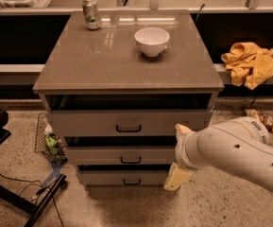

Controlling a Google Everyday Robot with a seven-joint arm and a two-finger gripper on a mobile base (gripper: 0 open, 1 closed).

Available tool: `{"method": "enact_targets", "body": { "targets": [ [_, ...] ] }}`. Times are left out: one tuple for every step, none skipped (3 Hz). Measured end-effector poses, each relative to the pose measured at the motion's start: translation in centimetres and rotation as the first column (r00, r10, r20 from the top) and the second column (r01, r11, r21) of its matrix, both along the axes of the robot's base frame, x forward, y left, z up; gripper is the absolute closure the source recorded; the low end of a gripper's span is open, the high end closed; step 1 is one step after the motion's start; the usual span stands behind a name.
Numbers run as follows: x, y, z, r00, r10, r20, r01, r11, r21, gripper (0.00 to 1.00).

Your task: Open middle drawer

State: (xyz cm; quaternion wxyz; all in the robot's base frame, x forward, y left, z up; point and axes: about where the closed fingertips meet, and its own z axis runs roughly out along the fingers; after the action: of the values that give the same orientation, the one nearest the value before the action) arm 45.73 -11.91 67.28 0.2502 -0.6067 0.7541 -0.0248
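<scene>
Light comes from above and behind the cabinet (103, 63), laying pale streaks of glare along the rear of its top beside the can (91, 13). The gaps above its drawer fronts are black with shadow. My gripper (177, 177), at the cabinet's lower right front corner, is evenly lit.

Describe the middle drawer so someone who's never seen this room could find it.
Find the grey-brown cabinet with a white bowl on top. The middle drawer is second of its three; the robot's hand hangs in front of its right end. Its front is lower than the top drawer's, and it sits above the bottom drawer.
</scene>
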Motion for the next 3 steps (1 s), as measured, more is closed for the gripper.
{"method": "enact_targets", "body": {
  "targets": [
    [0.1, 0.1, 0.5, 1.0000, 0.002, 0.003, -0.002, 1.000, -0.001, 0.00],
    [0.1, 0.1, 0.5, 1.0000, 0.002, 0.003, -0.002, 1.000, -0.001, 0.00],
    [0.5, 1.1, -3.2, 0.9992, 0.040, -0.007, -0.040, 0.999, 0.009, 0.00]
  ]
}}
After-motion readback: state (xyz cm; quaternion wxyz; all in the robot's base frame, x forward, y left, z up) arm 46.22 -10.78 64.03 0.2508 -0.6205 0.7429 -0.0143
